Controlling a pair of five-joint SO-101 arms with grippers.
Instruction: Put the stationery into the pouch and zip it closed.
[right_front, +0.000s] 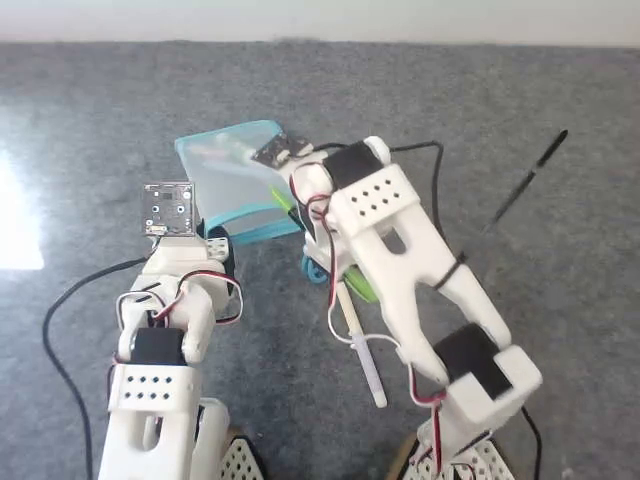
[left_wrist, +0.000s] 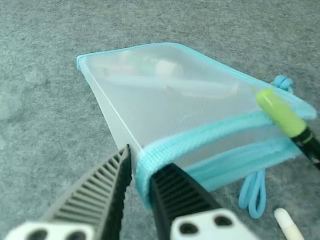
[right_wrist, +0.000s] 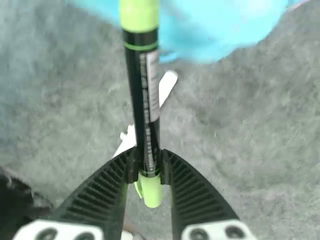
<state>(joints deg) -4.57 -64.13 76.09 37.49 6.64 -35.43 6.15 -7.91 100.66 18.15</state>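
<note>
Left claw (left_wrist: 139, 160): clamped on the teal zip edge of the pouch (left_wrist: 165, 110), at its near corner.
Right claw (right_wrist: 148, 155): closed around a black marker with green ends (right_wrist: 142, 75), gripping near its back end.
Pouch: mid-table, just beyond both arms, translucent with pale items (left_wrist: 160, 67) inside.
Marker: its green front end is at the pouch's right-hand opening.
Blue cord (left_wrist: 252, 192): looped on the table beside the pouch's near right corner.
White pen (right_front: 362, 345): lying on the grey table (right_front: 90, 120), under the right arm.
Black strip (right_front: 525, 185): far right, the loose tail of a cable tie on the right arm.
</note>
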